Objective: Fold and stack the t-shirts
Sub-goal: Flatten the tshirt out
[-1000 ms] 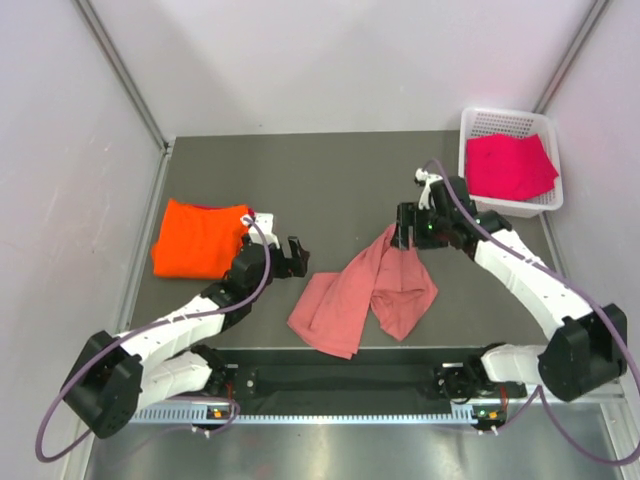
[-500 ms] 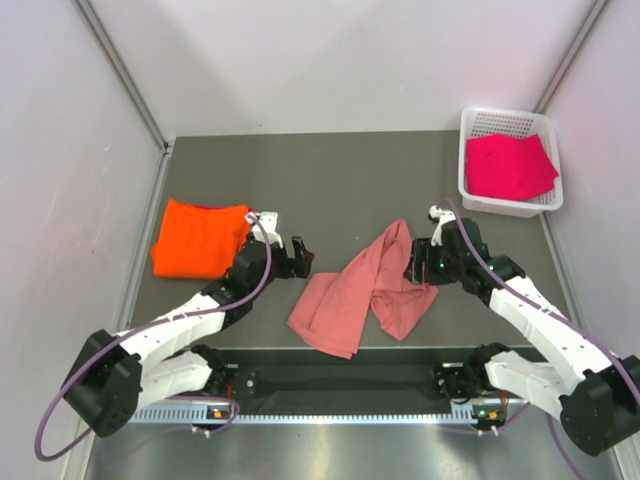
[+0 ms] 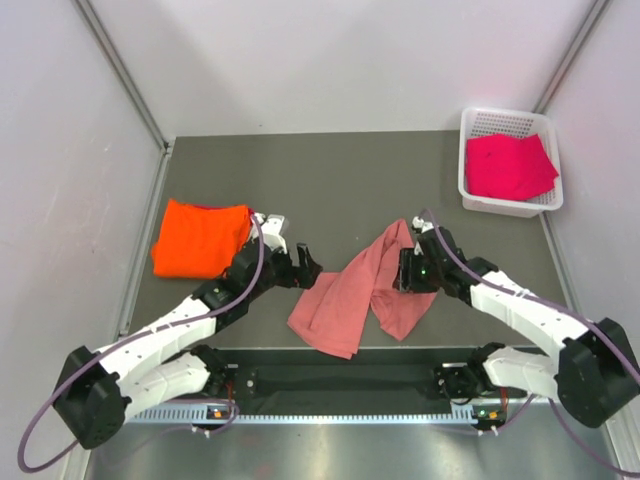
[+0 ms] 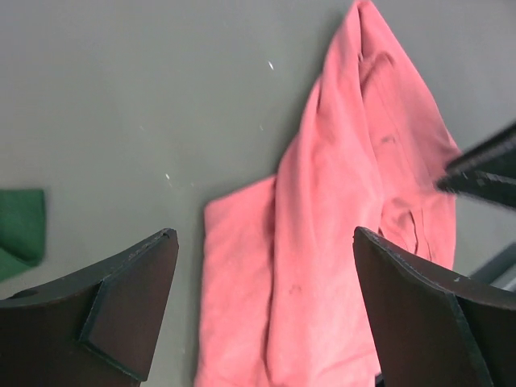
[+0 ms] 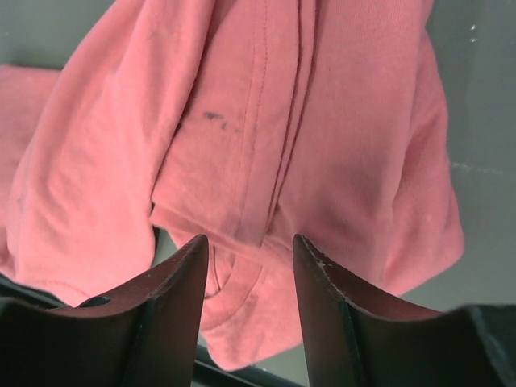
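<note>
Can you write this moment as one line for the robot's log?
left claw open, near pink shirt | right claw open, over pink shirt | orange shirt at left | magenta shirt in basket

Left arm (image 3: pixel 170 325) extends from its base diagonally toward the centre, forearm held low. Left gripper (image 3: pixel 305 268) (image 4: pixel 262 242) faces inward, jaws spread wide, nothing between them. Right arm (image 3: pixel 520 305), bent at the elbow, reaches inward to the centre. Right gripper (image 3: pixel 402 272) (image 5: pixel 250 242) points downward, jaws parted, narrower than the left pair.
</note>
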You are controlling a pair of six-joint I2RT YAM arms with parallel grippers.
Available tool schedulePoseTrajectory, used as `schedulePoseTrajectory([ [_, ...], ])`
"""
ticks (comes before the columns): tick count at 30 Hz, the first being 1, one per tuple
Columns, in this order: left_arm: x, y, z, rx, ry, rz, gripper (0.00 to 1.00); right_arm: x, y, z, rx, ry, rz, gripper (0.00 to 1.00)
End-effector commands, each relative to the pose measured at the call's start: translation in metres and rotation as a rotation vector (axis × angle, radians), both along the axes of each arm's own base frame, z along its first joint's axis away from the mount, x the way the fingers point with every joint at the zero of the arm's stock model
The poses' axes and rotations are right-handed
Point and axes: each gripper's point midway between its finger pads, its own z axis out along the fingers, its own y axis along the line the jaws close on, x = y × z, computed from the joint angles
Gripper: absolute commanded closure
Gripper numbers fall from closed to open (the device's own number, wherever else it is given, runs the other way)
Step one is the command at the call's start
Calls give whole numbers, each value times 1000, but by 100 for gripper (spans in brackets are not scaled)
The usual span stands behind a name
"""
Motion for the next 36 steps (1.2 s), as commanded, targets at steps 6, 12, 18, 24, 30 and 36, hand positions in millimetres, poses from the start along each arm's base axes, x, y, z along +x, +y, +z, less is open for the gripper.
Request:
schedulePoseTrajectory([
  [6, -12, 5, -3, 44, 20, -25, 5, 33, 19, -2, 33, -46, -43, 60],
  [12, -15, 2, -6, 49, 40, -53, 5, 33, 29, -6, 80, -28, -27, 73],
  [18, -17, -4, -4, 36, 47, -77, 6, 35, 30, 21, 131, -77, -23, 100],
  [24, -27, -19, 1, 21, 62, -165, 5, 45, -15, 57, 55, -170, -146, 100],
  [30, -37, -37, -3, 52, 64, -198, 6, 51, -109, 96, -54, -334, -525, 100],
  [36, -46, -62, -13, 101, 76, -249, 6, 35, -181, 141, -161, -484, -837, 100],
])
